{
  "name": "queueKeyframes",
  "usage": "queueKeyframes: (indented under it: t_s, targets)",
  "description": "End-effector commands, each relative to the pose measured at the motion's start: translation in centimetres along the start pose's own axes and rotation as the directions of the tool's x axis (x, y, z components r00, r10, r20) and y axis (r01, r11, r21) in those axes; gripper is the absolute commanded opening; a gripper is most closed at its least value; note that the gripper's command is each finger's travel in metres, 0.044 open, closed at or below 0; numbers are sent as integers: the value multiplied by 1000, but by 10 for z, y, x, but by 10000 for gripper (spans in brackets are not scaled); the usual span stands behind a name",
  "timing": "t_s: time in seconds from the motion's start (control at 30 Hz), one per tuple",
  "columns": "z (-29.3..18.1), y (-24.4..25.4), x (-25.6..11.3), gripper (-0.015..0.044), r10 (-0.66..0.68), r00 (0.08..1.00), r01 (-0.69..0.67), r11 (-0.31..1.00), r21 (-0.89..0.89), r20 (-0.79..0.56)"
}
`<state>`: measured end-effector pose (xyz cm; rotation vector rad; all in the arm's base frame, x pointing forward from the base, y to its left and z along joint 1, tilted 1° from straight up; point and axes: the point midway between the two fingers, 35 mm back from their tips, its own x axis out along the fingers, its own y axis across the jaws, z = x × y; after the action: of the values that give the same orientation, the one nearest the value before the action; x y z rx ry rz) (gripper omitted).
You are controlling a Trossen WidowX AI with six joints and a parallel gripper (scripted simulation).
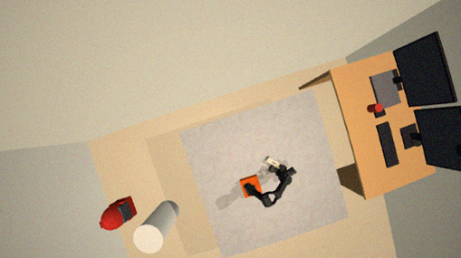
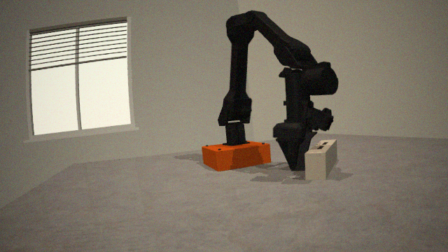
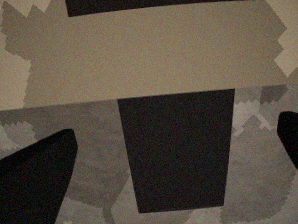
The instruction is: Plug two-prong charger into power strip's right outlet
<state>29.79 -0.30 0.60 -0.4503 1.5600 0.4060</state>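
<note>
The beige power strip (image 1: 272, 162) (image 2: 316, 167) (image 3: 150, 55) stands on the grey mat, with dark slots in its top in the exterior view. My gripper (image 1: 274, 169) (image 2: 297, 168) (image 3: 177, 130) is open, pointing down close beside the strip, its tips low near the mat. In the wrist view a dark block, which looks like the charger (image 3: 177, 160), lies between the spread fingers with a gap on each side, its upper end at the strip's edge. Its prongs cannot be seen. In the top and exterior views the charger cannot be told from the black gripper.
The arm's orange base block (image 1: 248, 180) (image 2: 241, 157) stands near the strip on the grey mat (image 1: 228, 147) (image 2: 140, 210). A desk (image 1: 358, 116) with two monitors stands beyond the mat. A white cylinder (image 1: 148, 238) and a red object (image 1: 113, 218) stand off the mat's other side.
</note>
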Motion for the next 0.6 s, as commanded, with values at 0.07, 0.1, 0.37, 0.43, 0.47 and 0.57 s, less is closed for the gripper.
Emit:
queueKeyframes:
  t_s: [0.07,0.1,0.37,0.43,0.47,0.57]
  targets:
    - [-5,1,1,440,6,1000,-6,1000,-7,1]
    - [-6,1,1,440,6,1000,-6,1000,-7,1]
    - [-18,0,2,440,6,1000,-6,1000,-7,0]
    - [-21,-1,2,440,6,1000,-6,1000,-7,0]
    - [-22,-1,2,440,6,1000,-6,1000,-7,0]
    - [-26,-1,2,440,5,1000,-5,1000,-7,-1]
